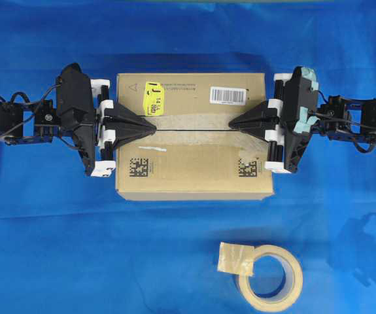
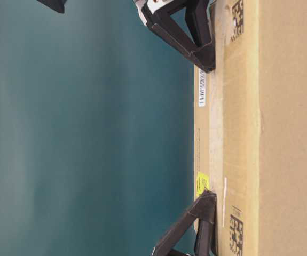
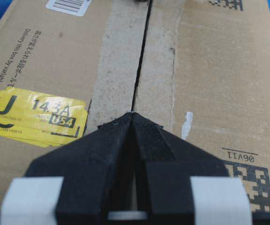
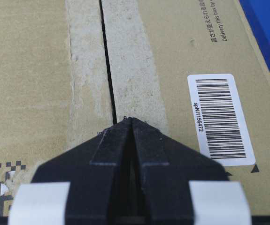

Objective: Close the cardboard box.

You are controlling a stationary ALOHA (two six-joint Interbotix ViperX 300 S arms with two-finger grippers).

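The cardboard box (image 1: 194,170) lies mid-table with its two top flaps folded flat, meeting along a dark centre seam (image 1: 193,130). A yellow sticker (image 1: 153,98) and a barcode label (image 1: 227,95) sit on the far flap. My left gripper (image 1: 153,128) is shut, its tip resting on the seam near the box's left end (image 3: 131,114). Shut as well, my right gripper (image 1: 232,124) has its tip on the seam at the right end (image 4: 131,119). In the table-level view both tips (image 2: 206,64) (image 2: 209,197) touch the box top. Neither holds anything.
A beige tape roll (image 1: 269,277) with a loose tail lies on the blue cloth in front of the box, right of centre. Both arms extend outward over the cloth from the left and right edges.
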